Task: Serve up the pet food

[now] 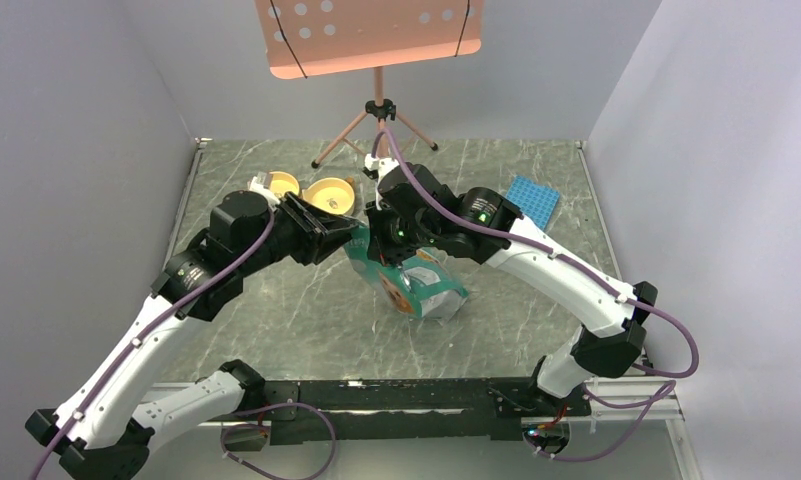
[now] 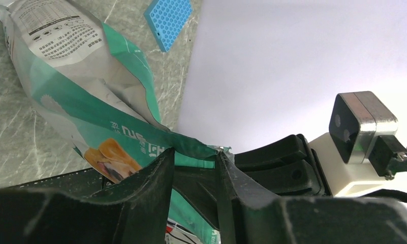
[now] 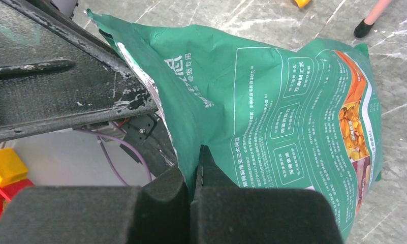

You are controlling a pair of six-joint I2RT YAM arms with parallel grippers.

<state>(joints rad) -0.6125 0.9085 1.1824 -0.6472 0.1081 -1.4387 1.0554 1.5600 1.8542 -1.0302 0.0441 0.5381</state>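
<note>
The teal-green bag (image 1: pixel 428 287) with a dog picture lies tilted on the marble table, its torn top toward the arms. My right gripper (image 1: pixel 381 248) is shut on the bag's top edge; in the right wrist view (image 3: pixel 193 170) the green wall (image 3: pixel 272 101) is pinched between the pads. My left gripper (image 1: pixel 342 240) is at the opposite side of the bag's mouth. In the left wrist view (image 2: pixel 195 153) its jaws stand apart, with the bag's rim (image 2: pixel 191 145) across the fingertips. No kibble shows; the bag's inside is hidden.
Two yellow bowls (image 1: pixel 331 193) stand behind the left gripper at the back of the table. A blue perforated mat (image 1: pixel 532 200) lies at the back right and also shows in the left wrist view (image 2: pixel 166 20). A tripod stand (image 1: pixel 378 120) is at the back centre.
</note>
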